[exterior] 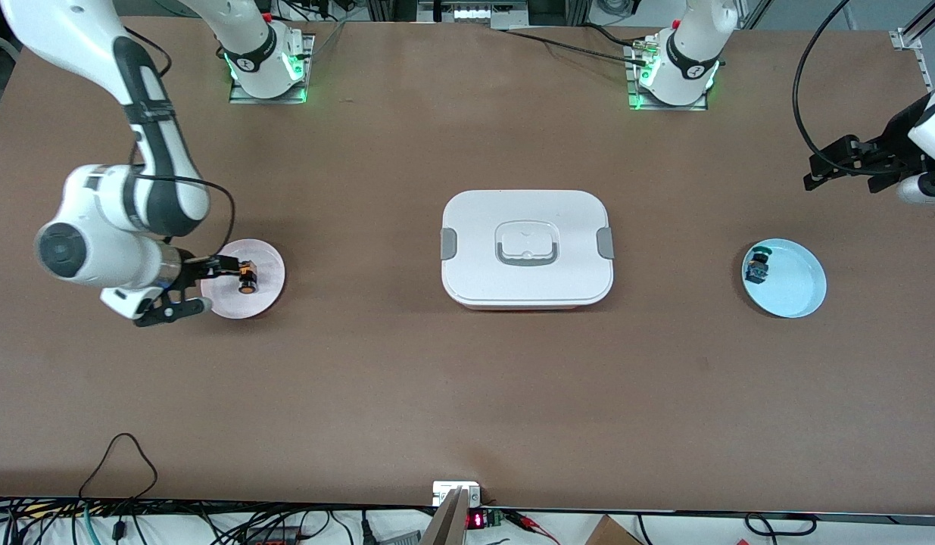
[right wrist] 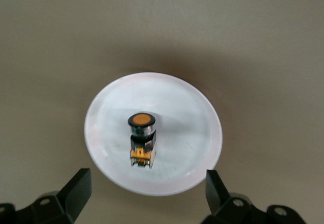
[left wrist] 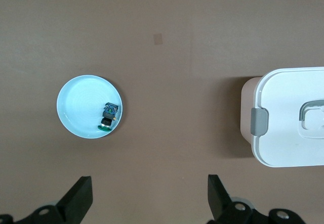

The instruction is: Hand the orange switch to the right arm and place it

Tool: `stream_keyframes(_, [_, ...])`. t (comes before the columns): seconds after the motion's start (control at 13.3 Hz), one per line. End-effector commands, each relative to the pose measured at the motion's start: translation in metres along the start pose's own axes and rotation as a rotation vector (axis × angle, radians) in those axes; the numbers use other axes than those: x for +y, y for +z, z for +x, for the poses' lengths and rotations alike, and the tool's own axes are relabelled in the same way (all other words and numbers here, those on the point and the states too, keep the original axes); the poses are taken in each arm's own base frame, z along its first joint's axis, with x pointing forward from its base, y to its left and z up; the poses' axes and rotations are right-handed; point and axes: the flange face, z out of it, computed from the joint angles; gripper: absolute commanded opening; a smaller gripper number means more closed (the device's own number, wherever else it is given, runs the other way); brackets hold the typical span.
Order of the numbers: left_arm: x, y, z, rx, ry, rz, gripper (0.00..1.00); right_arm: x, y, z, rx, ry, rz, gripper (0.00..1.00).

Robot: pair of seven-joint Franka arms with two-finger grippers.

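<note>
The orange switch [exterior: 247,277] lies on its side on a pink plate [exterior: 274,261] at the right arm's end of the table. In the right wrist view the switch [right wrist: 142,138] shows its orange cap and sits alone on the plate [right wrist: 202,133]. My right gripper [exterior: 210,286] is open and empty over the plate's edge, apart from the switch; its two fingers also frame the plate's rim in the right wrist view [right wrist: 147,183]. My left gripper [exterior: 814,172] is open and empty, waiting above the table at the left arm's end, and it also shows in the left wrist view [left wrist: 149,186].
A white lidded box [exterior: 526,246] with grey latches stands at mid-table and shows in the left wrist view [left wrist: 288,118]. A light-blue plate [exterior: 796,284] at the left arm's end holds a green-capped switch [exterior: 757,265]; both also show in the left wrist view, the plate [left wrist: 81,102] and the switch [left wrist: 108,117].
</note>
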Motion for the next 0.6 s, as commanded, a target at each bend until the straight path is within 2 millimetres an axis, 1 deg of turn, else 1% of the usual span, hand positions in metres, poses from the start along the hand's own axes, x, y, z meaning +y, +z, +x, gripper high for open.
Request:
stream_keyframes(0.0, [0.003, -0.006, 0.002, 0.013, 0.003, 0.009, 1.00, -0.010, -0.086, -0.019, 0.076, 0.030, 0.026, 1.00])
stream_keyframes(0.23, [0.003, -0.007, 0.001, 0.011, -0.005, 0.009, 1.00, -0.022, -0.168, -0.066, 0.126, 0.064, 0.031, 1.00])
stream_keyframes(0.3, [0.003, -0.007, 0.001, 0.011, -0.008, 0.009, 1.00, -0.029, -0.189, -0.080, 0.135, 0.102, 0.033, 1.00])
stream_keyframes(0.38, [0.006, -0.006, 0.000, 0.008, -0.006, 0.009, 1.00, -0.035, -0.203, -0.092, 0.138, 0.121, 0.020, 1.00])
stream_keyframes(0.45, [0.005, -0.006, -0.001, -0.003, -0.011, 0.009, 1.00, -0.038, -0.214, -0.099, 0.150, 0.125, -0.005, 1.00])
stream_keyframes(0.53, [0.005, -0.006, -0.002, -0.007, -0.018, 0.009, 1.00, -0.037, -0.220, -0.100, 0.162, 0.124, -0.011, 1.00])
